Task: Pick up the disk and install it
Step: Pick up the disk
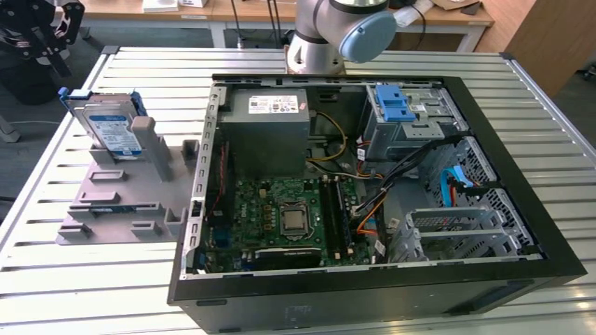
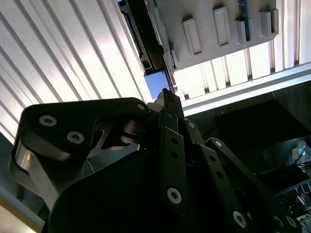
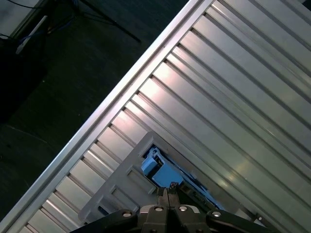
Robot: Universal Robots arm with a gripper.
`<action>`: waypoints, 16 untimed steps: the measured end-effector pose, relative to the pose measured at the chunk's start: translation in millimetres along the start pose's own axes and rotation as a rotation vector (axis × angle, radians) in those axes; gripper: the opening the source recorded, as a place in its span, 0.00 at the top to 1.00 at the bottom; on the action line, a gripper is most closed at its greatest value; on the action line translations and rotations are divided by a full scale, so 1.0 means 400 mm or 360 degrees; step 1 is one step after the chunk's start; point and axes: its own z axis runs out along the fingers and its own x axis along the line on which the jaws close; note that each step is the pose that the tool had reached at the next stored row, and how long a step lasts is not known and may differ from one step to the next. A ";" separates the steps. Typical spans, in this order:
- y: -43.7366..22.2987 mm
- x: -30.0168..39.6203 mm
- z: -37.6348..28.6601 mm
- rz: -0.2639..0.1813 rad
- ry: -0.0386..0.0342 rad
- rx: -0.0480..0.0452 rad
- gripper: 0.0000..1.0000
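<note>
Disk parked on edge in the rack; gripper closed and empty, clear of it.

Slatted table (image 1: 56, 279) > open PC case (image 1: 354, 300) > grey rack (image 1: 112, 199) at the exterior view's left of the case > disk (image 1: 110, 129) upright in it, with a blue bracket (image 3: 154, 167). Gripper (image 3: 165, 193) fingers are pressed together. The disk is likely stiff, dense and shock-sensitive, and its smooth metal faces may slip. Pinch across the flat faces near the exposed top edge, not the plastic.
</note>
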 end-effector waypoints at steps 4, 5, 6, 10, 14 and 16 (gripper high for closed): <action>0.000 0.000 0.000 0.0000 0.0000 0.0000 0.89; 0.000 0.000 0.000 -0.0001 0.0000 0.0000 0.89; 0.000 0.000 0.000 -0.0004 0.0000 0.0000 0.89; 0.000 0.000 0.000 -0.0070 0.0003 -0.0001 0.89; 0.000 0.000 0.000 -0.0182 0.0007 -0.0002 0.89; 0.000 0.000 0.000 -0.0240 0.0010 -0.0003 0.89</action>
